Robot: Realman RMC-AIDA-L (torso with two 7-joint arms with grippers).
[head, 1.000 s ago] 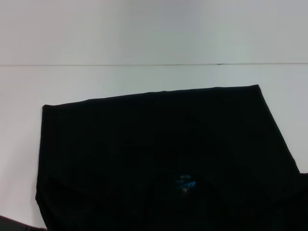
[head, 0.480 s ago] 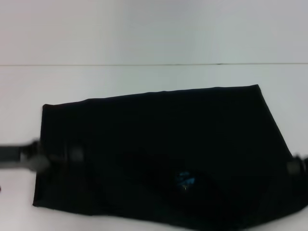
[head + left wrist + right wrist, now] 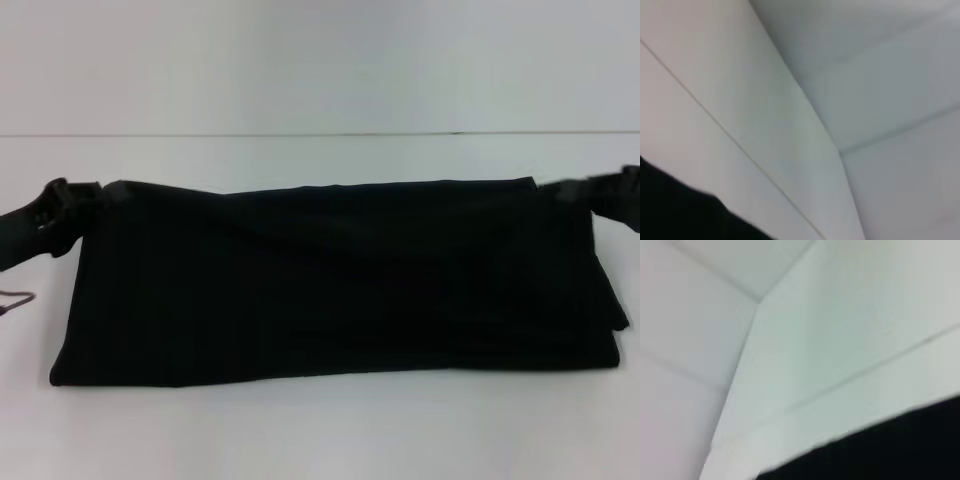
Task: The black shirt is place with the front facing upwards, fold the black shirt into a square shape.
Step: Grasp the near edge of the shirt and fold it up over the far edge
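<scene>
We see a bare test bench of the kind found in a robotics lab, not a home. A plain white table [image 3: 320, 430] fills the lower frame of the head view and meets a blank white wall [image 3: 320, 60] along a thin seam across the upper third. The wrist views show only white panels joined at straight seams and part of the black shirt, without furnishings or decoration.
</scene>
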